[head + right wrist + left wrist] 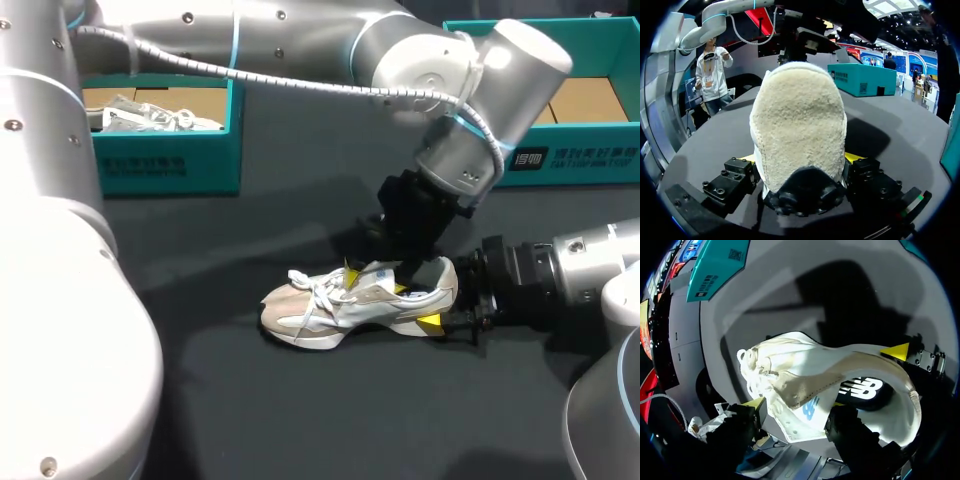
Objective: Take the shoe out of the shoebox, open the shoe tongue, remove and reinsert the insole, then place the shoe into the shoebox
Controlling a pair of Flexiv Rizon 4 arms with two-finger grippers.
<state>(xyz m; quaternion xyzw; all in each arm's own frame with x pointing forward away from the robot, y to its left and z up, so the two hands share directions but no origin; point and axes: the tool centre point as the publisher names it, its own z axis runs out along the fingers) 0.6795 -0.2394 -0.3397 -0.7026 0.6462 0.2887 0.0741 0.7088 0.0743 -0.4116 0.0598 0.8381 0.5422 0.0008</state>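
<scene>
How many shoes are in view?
2: one cream-and-white laced sneaker lying on the dark table, one pale sneaker inside the far-left teal cardboard shoebox. More may be hidden.

A dark grey, matte table (300,420) fills the head view, with soft shadows lying across its middle. At its far left stands an open teal box (165,165). The front wall carries a pale printed label, and the inside is brown card. A spare white shoe (150,118) lies in this box across most of its width, its laces showing above the front wall; how it is turned cannot be told. The box's right half shows only a little bare card.
</scene>
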